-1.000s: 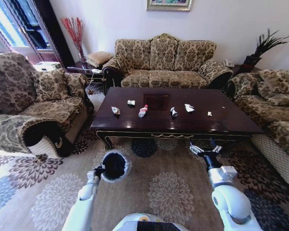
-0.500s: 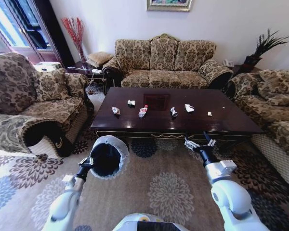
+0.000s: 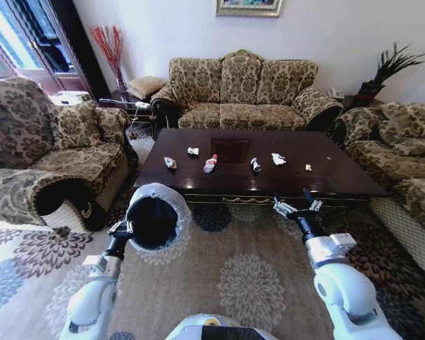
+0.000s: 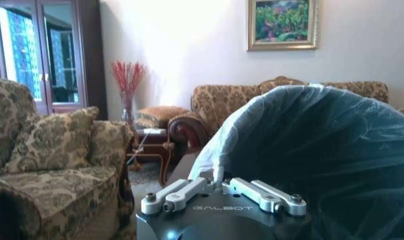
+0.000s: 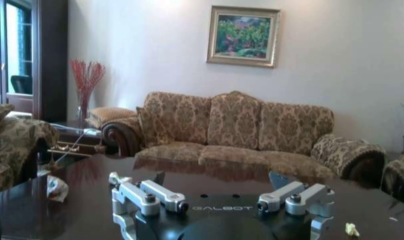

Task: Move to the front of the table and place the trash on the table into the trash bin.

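- Your left tool stays clamped on the trash bin, now lifted from the carpet and tipped, near the desk's front-left corner.
- The trash lies untouched mid-desk; binning has not begun.
- Your right tool has risen to the front edge, jaws spread, empty.
- "GALBOT" reads on both wrists.

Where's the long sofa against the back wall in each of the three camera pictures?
Head view: the sofa stands beyond the table, under the painting.
Left wrist view: the sofa is behind the trash bin, partly hidden.
Right wrist view: the sofa is straight across the table.
Shared landmark: the painting above it.
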{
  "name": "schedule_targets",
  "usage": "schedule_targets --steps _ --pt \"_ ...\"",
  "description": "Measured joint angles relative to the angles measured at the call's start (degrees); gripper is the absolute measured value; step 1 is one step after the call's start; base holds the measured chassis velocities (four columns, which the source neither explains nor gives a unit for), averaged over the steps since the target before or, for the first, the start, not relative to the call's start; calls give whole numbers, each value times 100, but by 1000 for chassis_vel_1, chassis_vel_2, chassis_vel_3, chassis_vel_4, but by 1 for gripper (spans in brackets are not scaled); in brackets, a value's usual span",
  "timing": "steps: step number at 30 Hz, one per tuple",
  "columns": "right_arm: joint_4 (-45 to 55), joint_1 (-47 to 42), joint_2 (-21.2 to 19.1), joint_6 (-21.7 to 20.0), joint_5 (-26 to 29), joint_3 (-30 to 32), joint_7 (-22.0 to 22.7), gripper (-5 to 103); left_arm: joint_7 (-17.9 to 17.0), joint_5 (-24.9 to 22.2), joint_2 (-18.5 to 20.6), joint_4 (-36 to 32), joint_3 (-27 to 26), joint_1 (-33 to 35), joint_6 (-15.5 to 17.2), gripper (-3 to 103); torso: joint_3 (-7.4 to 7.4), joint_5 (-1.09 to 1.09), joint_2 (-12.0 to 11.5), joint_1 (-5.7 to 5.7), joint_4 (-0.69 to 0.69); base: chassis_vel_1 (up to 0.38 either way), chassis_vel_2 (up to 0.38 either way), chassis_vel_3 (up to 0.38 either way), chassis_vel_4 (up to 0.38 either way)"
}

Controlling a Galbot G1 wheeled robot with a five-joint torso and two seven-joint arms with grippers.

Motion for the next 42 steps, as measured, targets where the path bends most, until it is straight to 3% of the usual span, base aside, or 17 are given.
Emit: schedule_targets --steps 11,25,29,31,35,39,42 --pt "-118 -128 77 14 -360 62 -89 100 2 131 11 -31 11 -80 -57 0 1 0 -1 3 0 -21 76 70 -22" --pt "-313 11 -16 2 -398 15 -150 100 54 190 37 122 -7 -118 -63 0 0 0 0 0 0 67 79 83 70" --pt "-413 25 -16 19 -409 7 -340 100 71 193 38 128 14 -135 -82 0 0 0 0 0 1 100 140 131 114" --pt "-648 23 -15 216 -408 36 -757 100 68 206 33 107 57 -138 -149 0 0 0 0 0 4 116 144 139 109" --pt "-719 29 -19 310 -374 37 -865 100 69 217 40 -15 96 -138 -147 0 1 -1 0 1 4 91 120 105 82" --pt "-674 77 -35 307 -344 30 -790 100 78 209 129 -369 115 -165 161 0 0 1 0 0 1 3 27 36 9" --pt "-453 119 -102 138 -259 4 -637 100 73 211 260 -817 131 -166 746 0 -1 1 1 0 -1 -25 15 16 -25"
